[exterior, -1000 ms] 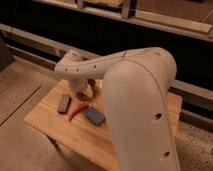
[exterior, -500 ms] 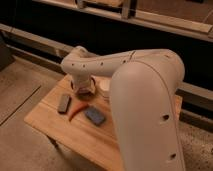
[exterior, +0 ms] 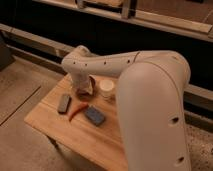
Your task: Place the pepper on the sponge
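Your gripper (exterior: 83, 91) hung well above the far part of the light wooden table (exterior: 45, 119), under the bend of the white robot arm (exterior: 150, 95), and whether it was open or closed could not be made out. Just near of it lay the slim curved red-orange chili pepper (exterior: 75, 111), flat on the wood. A dark grey rectangular block (exterior: 63, 103) sat just left of the pepper, and the blue-grey rectangular sponge (exterior: 94, 116) sat just right of it. A small white round cup (exterior: 106, 89) stood right of your gripper, near the table's far edge.
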Controlling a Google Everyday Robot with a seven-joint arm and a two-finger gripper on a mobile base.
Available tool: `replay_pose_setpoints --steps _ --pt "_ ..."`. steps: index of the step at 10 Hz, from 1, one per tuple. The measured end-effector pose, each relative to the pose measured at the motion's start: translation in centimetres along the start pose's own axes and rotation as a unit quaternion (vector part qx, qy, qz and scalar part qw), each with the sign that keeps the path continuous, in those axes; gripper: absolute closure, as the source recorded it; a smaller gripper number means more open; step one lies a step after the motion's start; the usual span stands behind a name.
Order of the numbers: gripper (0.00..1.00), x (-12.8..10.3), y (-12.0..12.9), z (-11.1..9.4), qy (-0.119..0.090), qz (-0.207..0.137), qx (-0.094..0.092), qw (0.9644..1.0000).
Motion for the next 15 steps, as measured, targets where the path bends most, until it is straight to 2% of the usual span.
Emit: replay_pose_setpoints --steps 6,10,15 --pt "0.35 1.9 -1.2 3.7 0.046 0.026 0.012 0.9985" --pt "0.35 2.5 -1.4 5.6 0.062 0.030 0.017 0.9975" --pt "0.35 3.3 -0.4 7.5 0.076 0.012 0.021 0.9968"
